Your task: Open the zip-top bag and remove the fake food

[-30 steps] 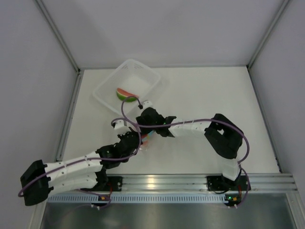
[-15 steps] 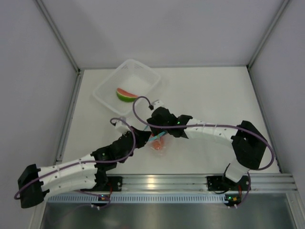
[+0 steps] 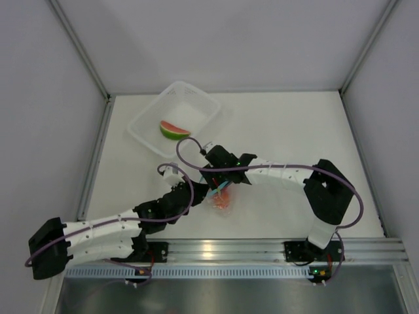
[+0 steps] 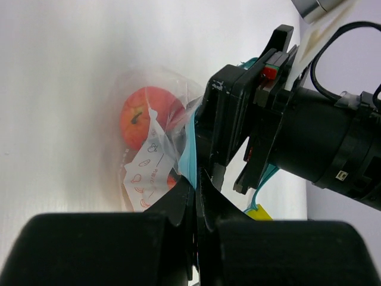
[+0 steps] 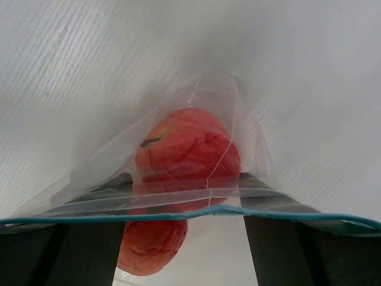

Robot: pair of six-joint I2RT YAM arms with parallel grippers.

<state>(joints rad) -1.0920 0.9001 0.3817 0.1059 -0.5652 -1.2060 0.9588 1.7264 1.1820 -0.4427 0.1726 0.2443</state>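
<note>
Two fruits (image 5: pixel 187 149) sit in the bag (image 5: pixel 250 137) on the bench (image 3: pixel 281 124), left gripper (image 4: pixel 197 185) clamped on its blue strip (image 4: pixel 189 152), right gripper (image 5: pixel 184 202) spread at the mouth, so I'd reach deeper before closing.

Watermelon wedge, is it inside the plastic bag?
No, the watermelon wedge lies in the white basket, apart from the zip-top bag.

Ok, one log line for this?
left claw: shut on zip-top bag | right claw: open | red fruit: in bag | watermelon wedge: in basket
</note>
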